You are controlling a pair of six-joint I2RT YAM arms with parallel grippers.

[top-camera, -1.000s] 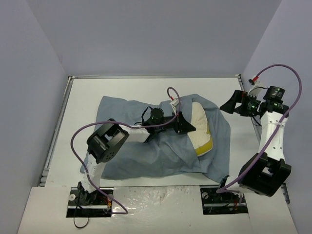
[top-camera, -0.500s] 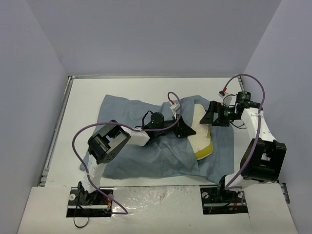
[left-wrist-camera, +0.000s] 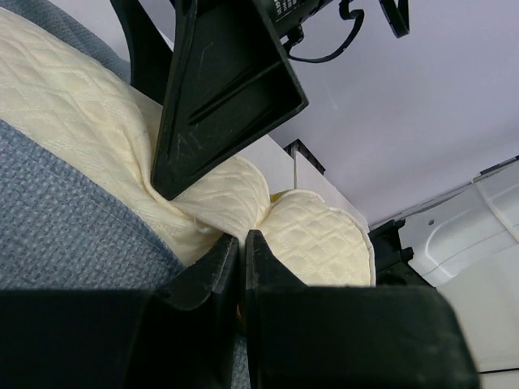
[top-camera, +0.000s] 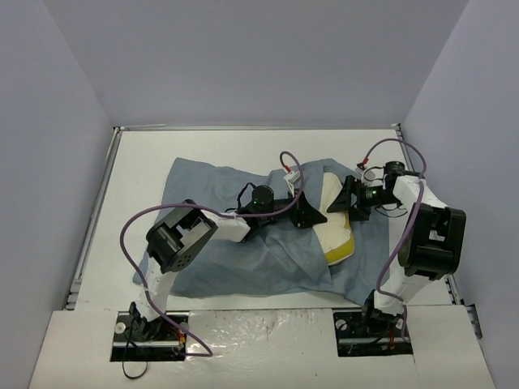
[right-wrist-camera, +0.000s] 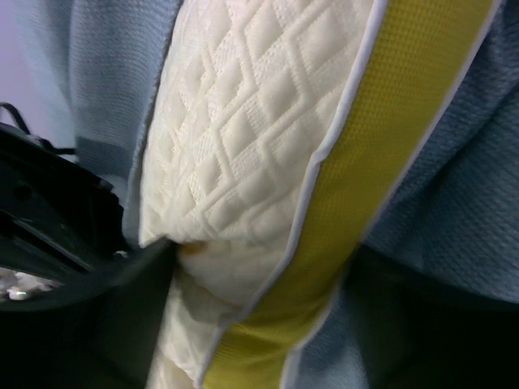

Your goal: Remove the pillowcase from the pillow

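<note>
The pillowcase [top-camera: 235, 243] lies flat and wrinkled in the middle of the desk [top-camera: 138, 162]. It covers most of the pillow [top-camera: 332, 220]. Only the pillow's right end sticks out of the cloth, a little right of the middle in the top view. That end is cream with small bumps, and it has a bright yellow edge [top-camera: 345, 247] on its lower side.

Your left hand [top-camera: 318, 217] reaches in from the left, across the top of the pillowcase, and sits on the bare cream end. In the left wrist view, the left hand [left-wrist-camera: 241, 243] is closed. Its two fingers [left-wrist-camera: 212, 271] are almost together, and a small fold of the cream pillow [left-wrist-camera: 81, 105] is pinched between them. Blue-grey pillowcase [left-wrist-camera: 65, 211] fills the lower left of that view.

Your right hand [top-camera: 340, 203] comes in from the right and meets the same end of the pillow, just beside the left hand. In the right wrist view, its fingers [right-wrist-camera: 113, 284] are spread wide, one at the lower left and one at the lower right. The pillow [right-wrist-camera: 251, 130] and its yellow edge [right-wrist-camera: 381, 138] lie between them. The lower left finger touches the cream face and dents it a little. Pillowcase [right-wrist-camera: 105, 65] shows on both sides of the pillow there.

In the left wrist view, a big black finger of the right hand [left-wrist-camera: 227, 97] presses down on the cream cloth right above your left fingertips.
</note>
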